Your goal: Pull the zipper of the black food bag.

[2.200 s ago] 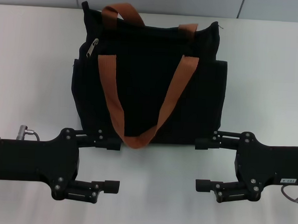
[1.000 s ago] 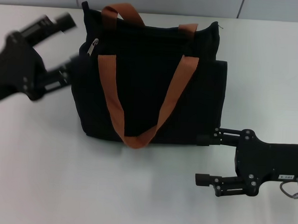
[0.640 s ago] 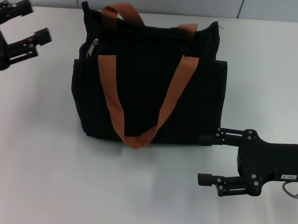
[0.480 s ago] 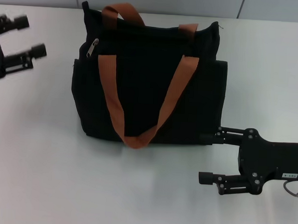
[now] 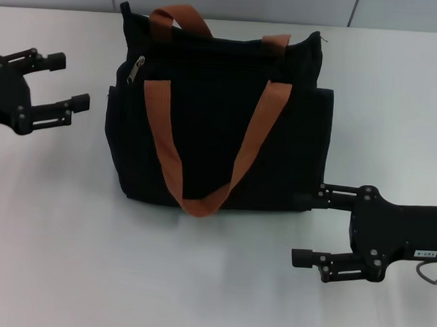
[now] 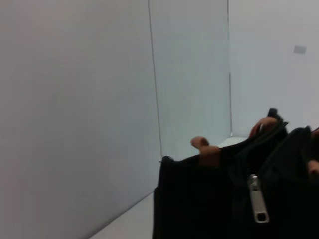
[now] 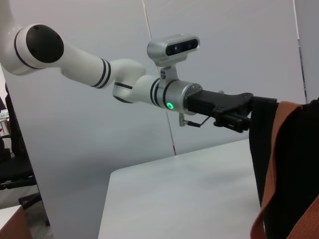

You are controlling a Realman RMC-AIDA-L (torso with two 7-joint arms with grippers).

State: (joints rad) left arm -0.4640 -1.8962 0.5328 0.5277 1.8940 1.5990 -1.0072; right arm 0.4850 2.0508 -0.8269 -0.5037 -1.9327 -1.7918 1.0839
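Observation:
The black food bag (image 5: 221, 120) stands upright in the middle of the white table, one orange-brown handle draped over its front, the other at the back of its top. The zipper (image 5: 135, 69), a small silver pull tab, hangs at the bag's upper left corner and also shows in the left wrist view (image 6: 258, 201). My left gripper (image 5: 69, 79) is open, level with the bag's upper left side, a short gap from the zipper. My right gripper (image 5: 307, 227) is open beside the bag's lower right corner, its upper finger close against the bag's base.
The white table (image 5: 198, 280) spreads around the bag, with a grey panelled wall (image 5: 234, 2) behind it. In the right wrist view the left arm (image 7: 129, 82) reaches across toward the bag's edge.
My left arm swung up from the table's front edge to the bag's upper left, then drew in closer toward the zipper. The right gripper has barely shifted. The bag stays still.

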